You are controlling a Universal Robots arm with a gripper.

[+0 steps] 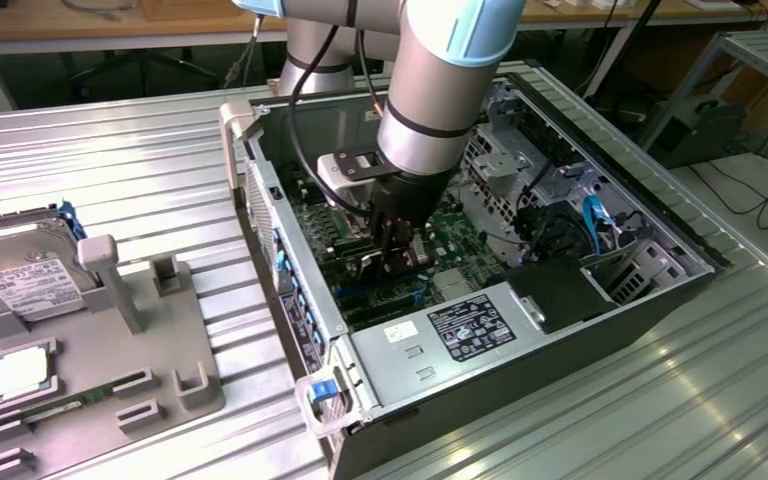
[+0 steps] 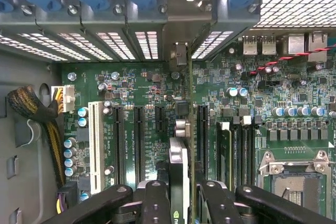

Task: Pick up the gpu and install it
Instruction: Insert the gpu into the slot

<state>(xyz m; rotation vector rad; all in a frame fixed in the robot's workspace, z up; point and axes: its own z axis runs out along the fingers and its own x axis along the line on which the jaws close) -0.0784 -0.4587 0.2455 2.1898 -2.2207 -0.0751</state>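
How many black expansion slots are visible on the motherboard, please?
4: two long ones beside the white slot, a short one next to them, and a long one past the gpu. The gpu may hide more.

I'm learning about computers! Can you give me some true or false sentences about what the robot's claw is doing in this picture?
1. The claw is inside the open computer case. True.
2. The claw holds the gpu edge-on above the green motherboard. True.
3. The hard drive is inside the computer. False: it sits in the grey holder on the table, at the exterior view's left.
4. The claw is gripping a green memory stick. False: it grips the gpu, a thin dark card.
5. The long white slot on the motherboard has a card in it. False: it is bare.
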